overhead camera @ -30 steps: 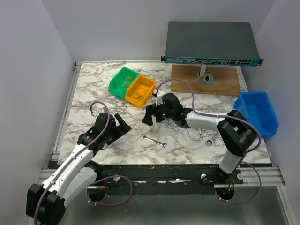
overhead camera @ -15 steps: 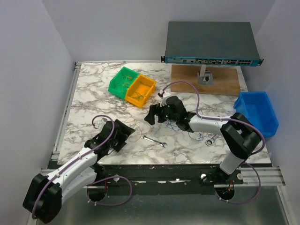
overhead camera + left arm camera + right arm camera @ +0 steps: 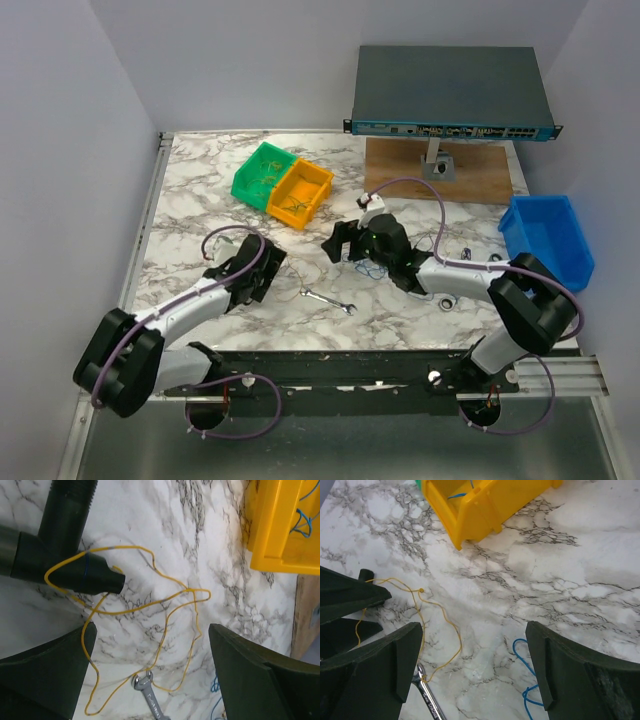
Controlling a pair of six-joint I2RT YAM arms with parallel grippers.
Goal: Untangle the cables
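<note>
We judge the job partly done. The yellow wire point(image 3: 172, 596) lies loose on the desk point(image 3: 190, 190) in front of our left claw point(image 3: 150, 655), apart from the blue wire point(image 3: 520, 642) beside the right claw point(image 3: 475, 655). Both claws stand spread wide, holding nothing. From above the blue wire looks bunched, so sorting it remains.
</note>
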